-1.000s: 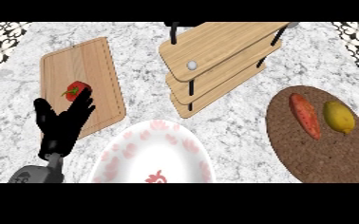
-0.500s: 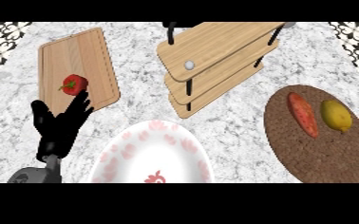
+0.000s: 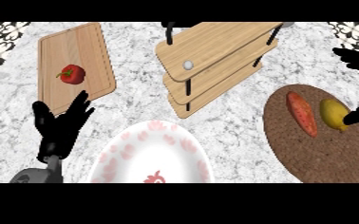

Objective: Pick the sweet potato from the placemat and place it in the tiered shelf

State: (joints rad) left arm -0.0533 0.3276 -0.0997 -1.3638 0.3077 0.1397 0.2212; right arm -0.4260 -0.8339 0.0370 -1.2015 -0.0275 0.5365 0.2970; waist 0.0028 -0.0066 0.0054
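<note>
Orange sweet potato (image 3: 301, 113); brown placemat (image 3: 294, 147)

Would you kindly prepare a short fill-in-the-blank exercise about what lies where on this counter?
1. The sweet potato lies on the placemat beside a yellow ____.
2. The red pepper rests on the wooden ____.
3. The left hand shows near the cutting board's ____ edge.
4. The tiered shelf holds ____ sweet potato.

Missing words: lemon; cutting board; lower; no

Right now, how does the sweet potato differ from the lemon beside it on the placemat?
The sweet potato is orange-red, long and tapered; the lemon is yellow, shorter and rounder. The sweet potato lies nearer the tiered shelf, the lemon farther right. Both rest on the brown placemat.
</note>
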